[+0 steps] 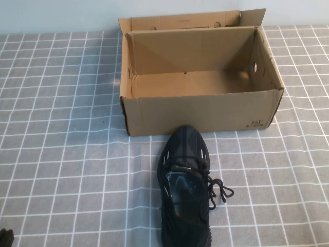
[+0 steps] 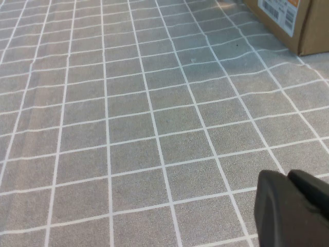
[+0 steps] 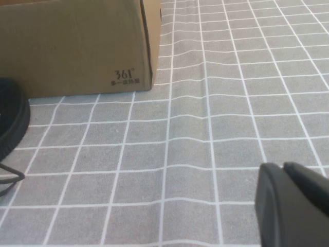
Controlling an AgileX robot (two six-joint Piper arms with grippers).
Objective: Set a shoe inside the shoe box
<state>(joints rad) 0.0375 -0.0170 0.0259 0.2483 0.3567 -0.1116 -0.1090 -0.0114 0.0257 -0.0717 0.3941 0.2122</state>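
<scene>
On the front wall of the rectangular brown corrugated cardboard shoe box, toward its 5 o'clock corner, small dark print reading "361°" with a line of tiny characters beneath, too small to read; on an end wall in the left wrist view, a white barcode label beside an orange patch. Lid flap hinged open at 12 o'clock, interior bare cardboard, small holes punched in the side wall. Just at 6 o'clock of the box, toe almost touching the front wall, the all-black knit sneaker with small white dash marks on its sides, black laces trailing loose toward 3 o'clock, heel toward the near table edge. Underneath, a grey cloth with a white grid, slightly rippled. At 7 o'clock, well apart from the shoe, the left gripper, matte black fingers pressed together. At 5 o'clock, well away from the box's printed corner, the right gripper, fingers likewise closed, holding nothing.
</scene>
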